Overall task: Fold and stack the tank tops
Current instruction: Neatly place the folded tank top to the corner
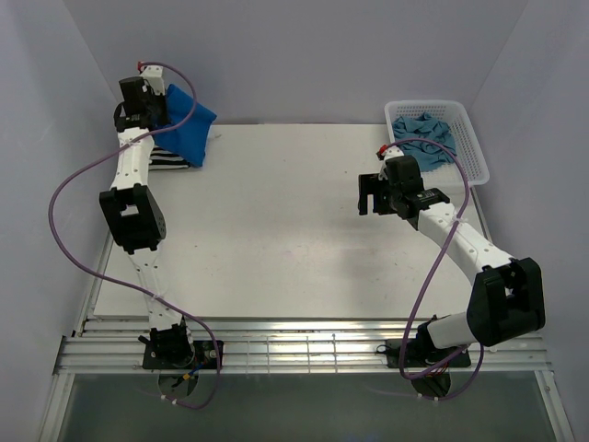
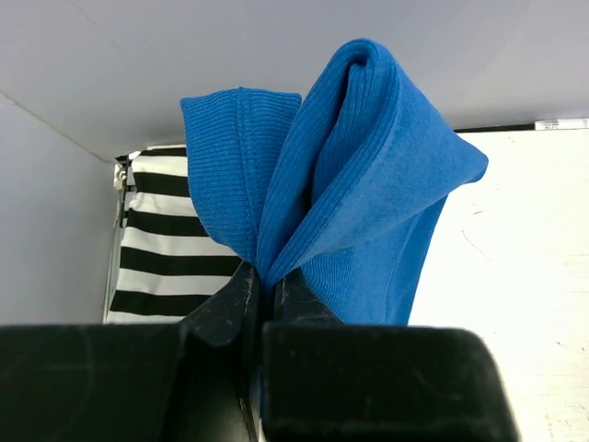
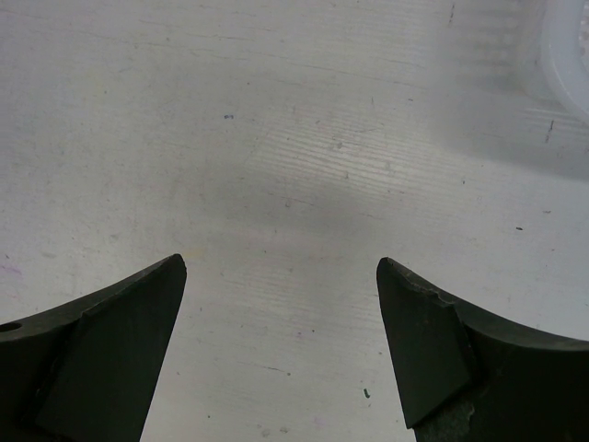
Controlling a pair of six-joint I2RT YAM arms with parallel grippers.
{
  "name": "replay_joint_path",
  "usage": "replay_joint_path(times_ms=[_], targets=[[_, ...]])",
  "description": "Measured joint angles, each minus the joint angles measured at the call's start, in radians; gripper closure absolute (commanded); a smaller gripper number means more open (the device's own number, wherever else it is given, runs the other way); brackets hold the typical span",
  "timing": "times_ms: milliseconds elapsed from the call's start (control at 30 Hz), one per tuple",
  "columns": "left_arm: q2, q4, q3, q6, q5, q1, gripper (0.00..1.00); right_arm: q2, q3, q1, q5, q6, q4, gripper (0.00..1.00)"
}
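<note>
A white plastic lattice basket (image 1: pixel 474 147) stands just beyond my right pincer (image 1: pixel 370 195) and off to its right, at the far corner of the surface (image 1: pixel 276 230). From the wrist, its rim shows only as a pale blur at the upper right. Straight below that pincer the white surface carries faint scuffs and a few dark specks. Past my left pincer (image 1: pixel 164 107), pale walls (image 1: pixel 304 55) meet in a corner. Well behind both pincers, a slatted aluminium frame (image 1: pixel 304 348) edges the surface.
</note>
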Motion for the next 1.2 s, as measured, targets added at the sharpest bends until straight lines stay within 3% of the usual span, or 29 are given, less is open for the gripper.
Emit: replay_joint_path(times_ms=[433,733,833,867,900,1100,1200], targets=[[0.023,0.063,-0.004,-0.007,0.006,0.064,1.00,0.065,0.021,0.000,-0.024,0.020,0.006,0.10],[0.224,0.129,0.024,-0.011,-0.061,0.096,1.00,0.160,0.066,0.000,-0.035,0.023,-0.002,0.10],[0.290,0.145,0.059,-0.029,-0.109,0.112,0.74,0.187,0.077,0.000,-0.044,0.026,-0.003,0.10],[0.301,0.150,0.062,-0.033,-0.126,0.117,0.58,0.196,0.080,0.000,-0.048,0.026,-0.005,0.10],[0.308,0.154,0.063,-0.038,-0.143,0.122,0.35,0.205,0.085,0.000,-0.050,0.028,-0.008,0.10],[0.309,0.164,0.070,-0.076,-0.237,0.140,0.02,0.216,0.090,0.000,-0.060,0.037,-0.014,0.10],[0.298,0.163,0.070,-0.104,-0.274,0.141,0.02,0.212,0.091,0.000,-0.064,0.042,-0.013,0.10]])
